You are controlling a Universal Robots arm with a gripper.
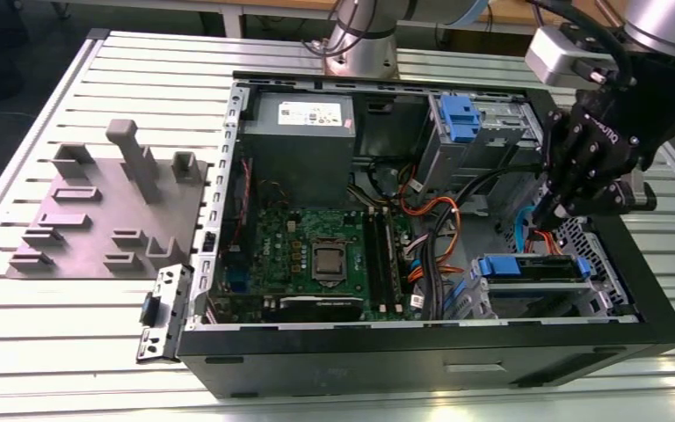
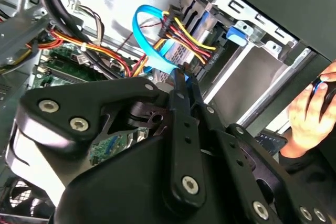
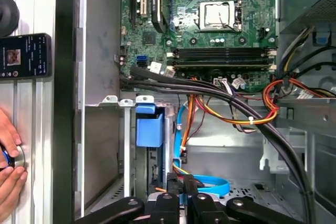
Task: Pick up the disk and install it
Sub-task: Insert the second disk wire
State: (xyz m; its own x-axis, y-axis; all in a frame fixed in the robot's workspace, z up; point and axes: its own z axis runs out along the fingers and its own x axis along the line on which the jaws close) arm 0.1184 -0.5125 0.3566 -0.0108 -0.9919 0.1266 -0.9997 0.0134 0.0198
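The disk (image 1: 533,269) sits in the drive cage at the case's corner on the exterior view's right, its blue rail end facing up. In the first wrist view the same blue rail end (image 3: 149,126) stands between the cage's metal walls. A blue data cable (image 2: 148,35) and a yellow-red power plug (image 2: 181,30) run to the disk's (image 2: 207,27) end. My gripper (image 1: 562,204) hangs just above the cage. Its black fingers (image 2: 184,85) are almost together, tips closed on the blue cable. The cable appears to be held between them.
The open computer case (image 1: 431,338) lies on a slatted table, with a motherboard (image 1: 314,255), power supply (image 1: 302,132) and a second blue tab (image 1: 460,118) in the upper bay. A grey fixture plate (image 1: 103,211) lies on the left. A person's hands (image 3: 9,156) and a phone (image 3: 26,56) are beside the case.
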